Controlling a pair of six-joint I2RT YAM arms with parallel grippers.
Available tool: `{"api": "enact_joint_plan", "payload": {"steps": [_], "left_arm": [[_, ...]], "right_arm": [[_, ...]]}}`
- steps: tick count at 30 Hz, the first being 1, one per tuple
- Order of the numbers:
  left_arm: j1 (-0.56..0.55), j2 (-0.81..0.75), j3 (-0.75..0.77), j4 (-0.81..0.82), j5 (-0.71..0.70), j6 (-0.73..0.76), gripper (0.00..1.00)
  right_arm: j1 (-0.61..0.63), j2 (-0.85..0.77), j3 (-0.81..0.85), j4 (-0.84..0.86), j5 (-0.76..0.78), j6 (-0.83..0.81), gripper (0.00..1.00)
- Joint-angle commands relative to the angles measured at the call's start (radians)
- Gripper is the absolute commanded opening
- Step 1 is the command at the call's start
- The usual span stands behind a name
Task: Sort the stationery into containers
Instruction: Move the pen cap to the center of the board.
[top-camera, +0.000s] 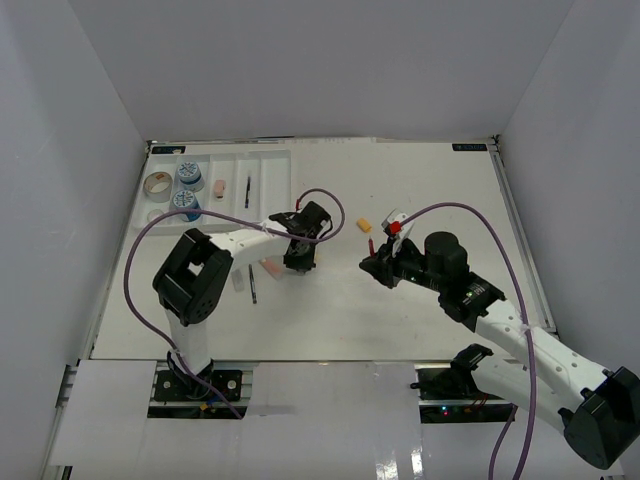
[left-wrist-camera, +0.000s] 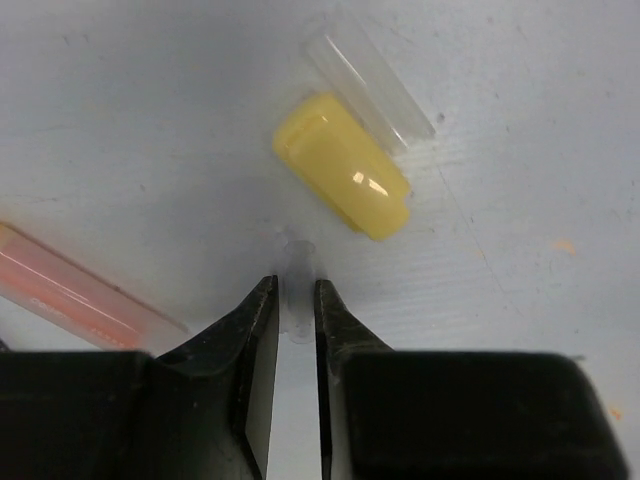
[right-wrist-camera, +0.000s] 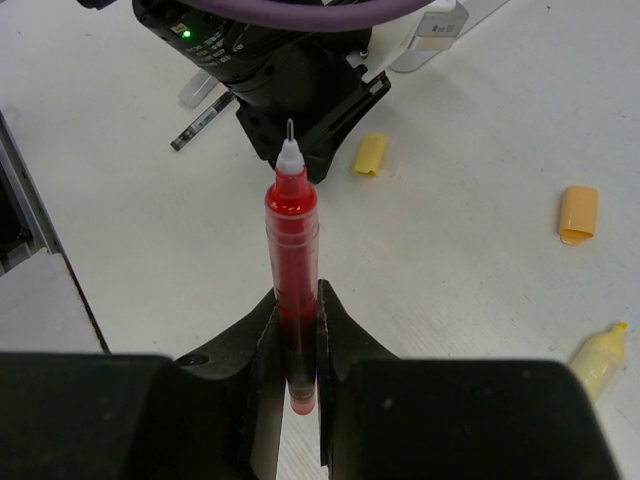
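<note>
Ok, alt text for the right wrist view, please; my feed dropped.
The right gripper is shut on a red pen, fingers clamping its lower barrel, white tip pointing away toward the left arm. On the white table to the right lie a yellow cap, an orange cap and a pale yellow marker piece.

Two tubs (top-camera: 187, 172) (top-camera: 185, 200), two dark pens (top-camera: 247, 190) (top-camera: 253, 285), one red pen (right-wrist-camera: 291, 260).
</note>
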Motion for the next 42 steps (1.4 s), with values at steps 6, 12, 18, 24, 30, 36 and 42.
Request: {"api": "enact_joint_plan", "payload": {"steps": [6, 12, 18, 24, 30, 36, 42], "left_arm": [[-0.069, -0.104, -0.106, 0.027, 0.112, 0.187, 0.25], [-0.100, -0.185, -0.161, 0.029, 0.082, 0.183, 0.42], [-0.100, -0.251, -0.192, 0.027, 0.034, 0.117, 0.53], [-0.100, -0.273, -0.221, 0.027, 0.019, 0.083, 0.52], [-0.100, -0.265, -0.230, 0.039, 0.045, 0.060, 0.51], [-0.100, -0.250, -0.226, 0.059, 0.049, 0.064, 0.51], [-0.099, -0.199, -0.186, 0.058, 0.043, 0.078, 0.51]], "right_arm": [[-0.004, -0.003, -0.010, 0.020, -0.003, -0.004, 0.08], [-0.004, -0.004, -0.011, 0.018, -0.007, 0.002, 0.08], [-0.004, -0.004, -0.008, 0.018, -0.017, 0.006, 0.08], [-0.002, -0.001, -0.008, 0.020, -0.024, 0.011, 0.08], [-0.002, 0.005, -0.007, 0.020, -0.029, 0.016, 0.08], [-0.002, 0.017, -0.008, 0.023, -0.035, 0.016, 0.08], [-0.004, 0.019, -0.008, 0.020, -0.032, 0.016, 0.08]]}}
